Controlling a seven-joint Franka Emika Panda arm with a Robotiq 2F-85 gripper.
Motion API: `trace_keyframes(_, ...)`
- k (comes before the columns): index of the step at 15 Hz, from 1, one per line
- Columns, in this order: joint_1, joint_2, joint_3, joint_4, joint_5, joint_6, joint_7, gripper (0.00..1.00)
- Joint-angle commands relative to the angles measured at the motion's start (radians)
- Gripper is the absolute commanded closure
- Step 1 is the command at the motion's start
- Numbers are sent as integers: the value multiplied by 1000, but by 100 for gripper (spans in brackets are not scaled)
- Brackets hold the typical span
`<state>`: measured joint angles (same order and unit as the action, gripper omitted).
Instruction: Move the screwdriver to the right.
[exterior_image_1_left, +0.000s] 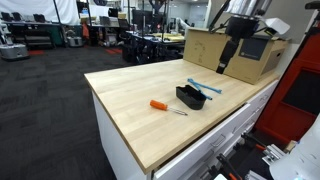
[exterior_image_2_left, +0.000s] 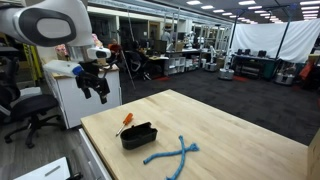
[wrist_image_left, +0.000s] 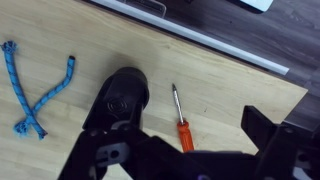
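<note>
The screwdriver (exterior_image_1_left: 165, 106) has an orange handle and a thin silver shaft and lies flat on the wooden table, just beside the black tray (exterior_image_1_left: 190, 96). It also shows in the other exterior view (exterior_image_2_left: 126, 121) and in the wrist view (wrist_image_left: 180, 120). My gripper (exterior_image_1_left: 224, 62) hangs well above the table, open and empty, apart from the screwdriver. In the wrist view the open fingers (wrist_image_left: 185, 150) frame the screwdriver and the tray (wrist_image_left: 122, 95) from above.
A blue rope (exterior_image_1_left: 205, 88) lies crossed next to the tray, also seen in the wrist view (wrist_image_left: 35, 95). A cardboard box (exterior_image_1_left: 240, 50) stands at the back of the table. The table edge (wrist_image_left: 230, 55) runs close past the screwdriver tip.
</note>
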<state>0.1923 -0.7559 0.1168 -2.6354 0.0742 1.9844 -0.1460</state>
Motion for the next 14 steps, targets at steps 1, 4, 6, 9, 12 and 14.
trace_keyframes(1, 23, 203, -20, 100, -37, 32, -107, 0)
trace_keyframes(4, 38, 314, -8, 155, -54, 64, -157, 0)
trace_keyframes(6, 54, 381, -7, 185, -48, 93, -191, 0)
trace_keyframes(9, 71, 480, 0, 233, -39, 113, -241, 0)
trace_keyframes(12, 79, 583, 22, 282, -49, 124, -257, 0)
trace_keyframes(14, 77, 662, 42, 327, -62, 130, -247, 0)
